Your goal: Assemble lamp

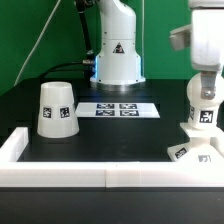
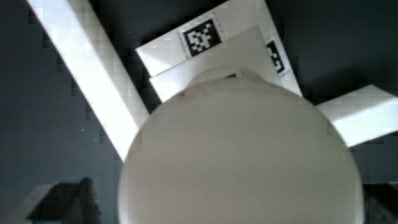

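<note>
On the black counter (image 1: 110, 135) the claw (image 1: 203, 82) looks open around the bulb (image 1: 205, 113), which stands upright directly above the base (image 1: 192, 152); being light, stiff, slippery rounded plastic, it is best gripped across its widest part.

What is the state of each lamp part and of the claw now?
shade: standing alone, narrow end up.
bulb: upright, over the base.
base: lying flat under the bulb.
claw: open around the bulb.

robot lab — marker board (image 1: 118, 109), black table (image 1: 110, 142)
</note>
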